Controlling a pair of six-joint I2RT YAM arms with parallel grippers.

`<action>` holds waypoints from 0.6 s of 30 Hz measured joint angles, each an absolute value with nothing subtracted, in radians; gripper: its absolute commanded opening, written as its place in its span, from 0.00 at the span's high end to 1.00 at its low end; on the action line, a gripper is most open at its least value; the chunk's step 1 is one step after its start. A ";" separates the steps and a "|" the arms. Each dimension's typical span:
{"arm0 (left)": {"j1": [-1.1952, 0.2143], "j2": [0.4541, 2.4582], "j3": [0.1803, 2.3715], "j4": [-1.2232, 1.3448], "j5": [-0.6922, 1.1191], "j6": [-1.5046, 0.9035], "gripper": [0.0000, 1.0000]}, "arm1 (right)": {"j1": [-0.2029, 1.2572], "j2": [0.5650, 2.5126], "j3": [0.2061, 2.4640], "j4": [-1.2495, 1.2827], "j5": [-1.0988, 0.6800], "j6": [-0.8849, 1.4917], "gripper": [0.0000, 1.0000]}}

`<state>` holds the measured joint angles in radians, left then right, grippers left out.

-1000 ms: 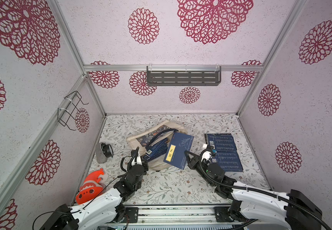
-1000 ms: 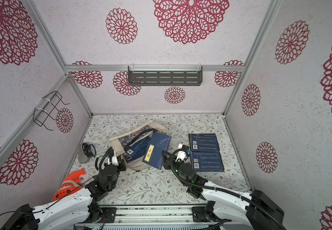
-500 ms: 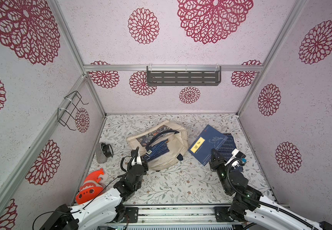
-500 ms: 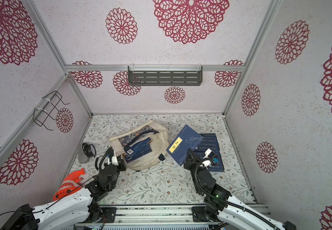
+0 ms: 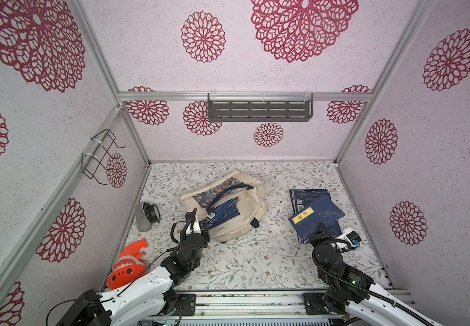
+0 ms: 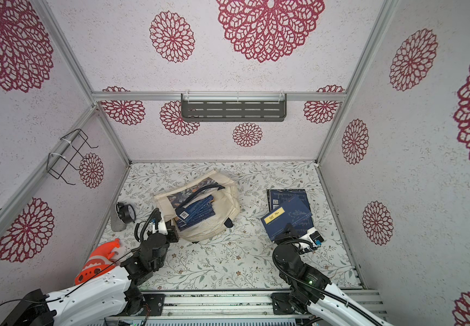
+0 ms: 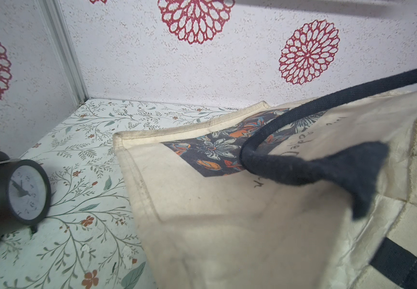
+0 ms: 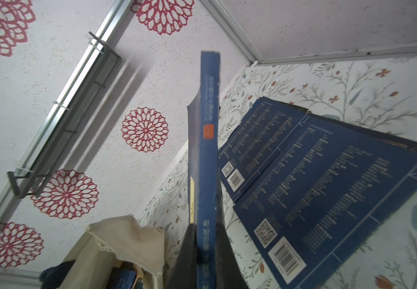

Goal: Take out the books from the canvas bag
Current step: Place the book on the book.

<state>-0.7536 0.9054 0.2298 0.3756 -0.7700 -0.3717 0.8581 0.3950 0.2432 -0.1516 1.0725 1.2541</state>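
The right gripper (image 5: pixel 320 230) is clamped on the near edge of a blue book with a yellow label (image 5: pixel 317 218) and holds it slanted over the pile of books (image 5: pixel 307 197) on the right side of the table (image 5: pixel 256 262). So this is the set-down step for one book. The right wrist view confirms the grip, with both fingers (image 8: pixel 190 250) squeezing the spine edge-on and at least two barcode backs of the pile lying beneath. I cannot tell whether the book touches the pile yet. Over on the left, the bag (image 5: pixel 256 197) lies slumped on its side mid-table with its mouth toward the left arm. A fan of blue books (image 5: pixel 222 213) shows inside, one turning a white barcode outward, so the bag is far from empty. The left gripper (image 5: pixel 195 223) sits right at that mouth with its jaws closed. Cloth fills the lower part of its wrist view and hides the fingers, so my read is that it is pinching the rim to hold the bag open. The dark strap (image 7: pixel 327 100) arcs across the floral panel. By my judgement, the next move calls for lowering the book flat onto the pile and letting go. Then the right arm swings back across to the bag's mouth for the next book, while the left arm holds the rim steady so the bag doesn't drag along.
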 measured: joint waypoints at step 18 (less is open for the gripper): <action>-0.754 0.905 0.231 0.371 -0.764 -0.376 1.00 | 0.595 0.435 0.082 -0.182 0.861 1.599 1.00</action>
<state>-0.7536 0.9054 0.2314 0.3706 -0.7635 -0.3759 0.5953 0.4355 0.0818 -0.1818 0.8612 1.5993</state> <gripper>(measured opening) 0.052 0.105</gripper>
